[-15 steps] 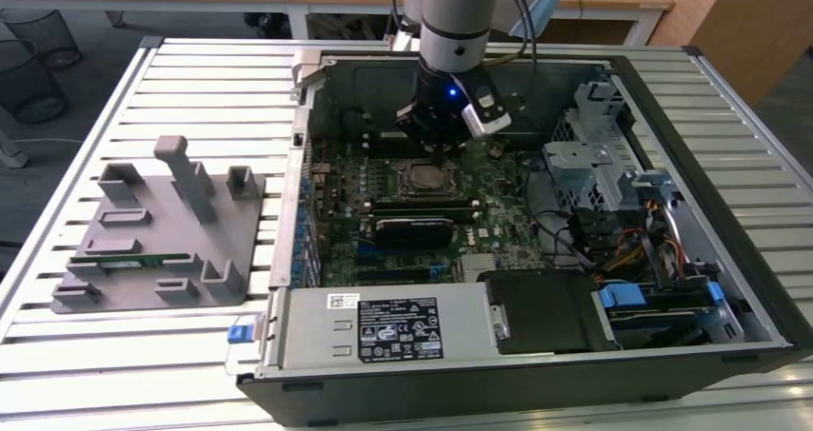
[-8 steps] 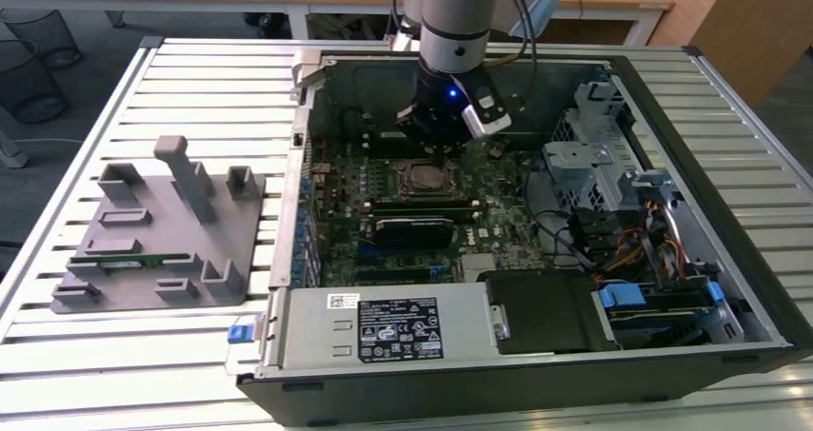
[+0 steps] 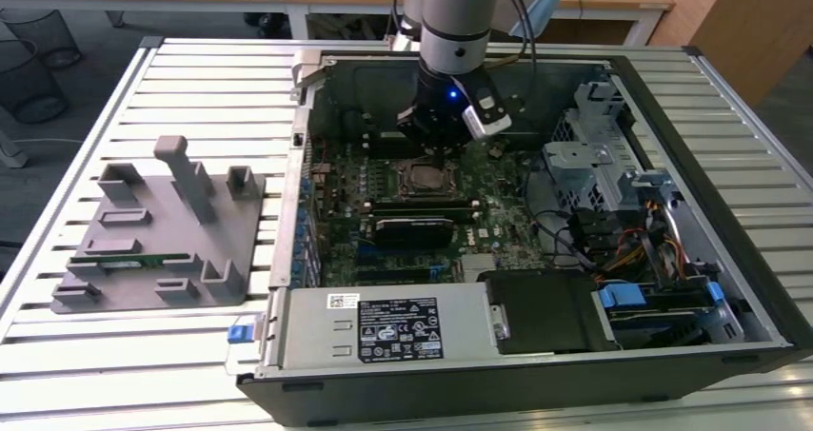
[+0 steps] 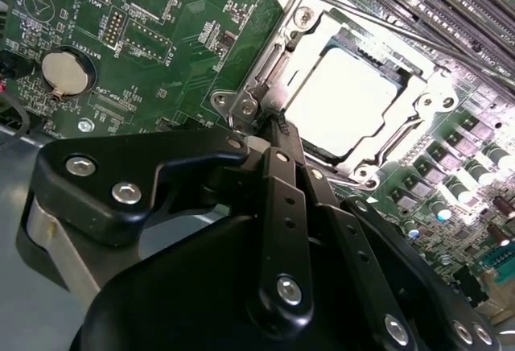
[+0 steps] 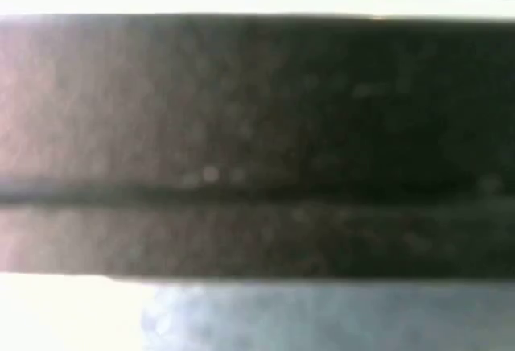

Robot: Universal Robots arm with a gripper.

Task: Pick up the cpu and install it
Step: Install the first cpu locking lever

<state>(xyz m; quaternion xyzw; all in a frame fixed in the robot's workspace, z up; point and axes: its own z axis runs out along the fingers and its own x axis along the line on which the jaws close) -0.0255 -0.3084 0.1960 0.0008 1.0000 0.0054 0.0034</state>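
Inside socket [image 4: 354, 101], cpu [image 4: 342, 93], seated.

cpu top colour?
Shiny silver-white metal; the cpu shows best in the second wrist view, seated in the socket.

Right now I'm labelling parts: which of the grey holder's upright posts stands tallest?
The post near the middle of the grey holder; it rises well above the shorter blocks at its sides in the exterior view.

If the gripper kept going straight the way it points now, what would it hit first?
Most likely the socket frame at the edge of the cpu, which lies seated in the motherboard. The gripper points at that edge; the remaining gap is unclear.
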